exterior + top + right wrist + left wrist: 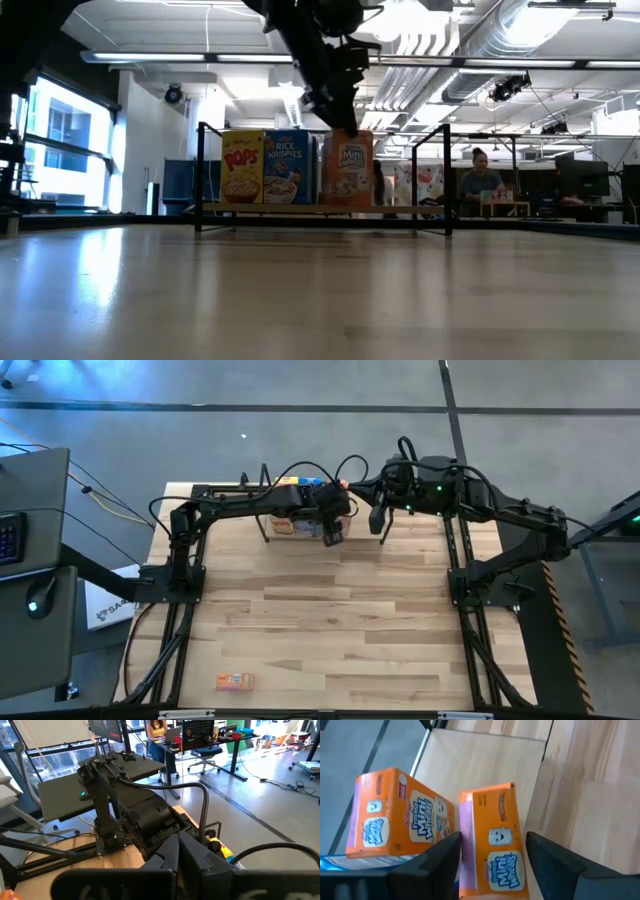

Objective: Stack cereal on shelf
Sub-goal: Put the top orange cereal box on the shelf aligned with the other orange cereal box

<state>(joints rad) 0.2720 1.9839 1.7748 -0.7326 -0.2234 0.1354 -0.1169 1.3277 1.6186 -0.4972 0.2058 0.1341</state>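
Note:
The shelf (262, 520), a black rod frame on a wooden board (320, 207), stands at the table's far edge. On it stand a yellow Pops box (242, 167), a blue Rice Krispies box (286, 167) and an orange Mini Wheats box (348, 167). My left gripper (333, 528) comes down onto the top of that orange box (492, 845); a second orange box (400, 815) stands beside it. Another orange box (235, 681) lies flat near the table's near edge. My right gripper (379, 517) hovers shut high above the right half of the shelf, touching nothing. My left gripper has the orange Mini Wheats box between its two fingers, one finger (442, 857) on its purple narrow side (465, 840) and the other (547, 857) at the opposite side. The fingers come from above, slanting from the left side, at the box's upper end (346, 134). The box stands upright on the shelf board.
Black frames (180, 575) (465, 585) carry the arms at the table's left and right sides. The wide wooden top (320, 620) lies between them. Beyond the table a person (482, 178) sits at a desk.

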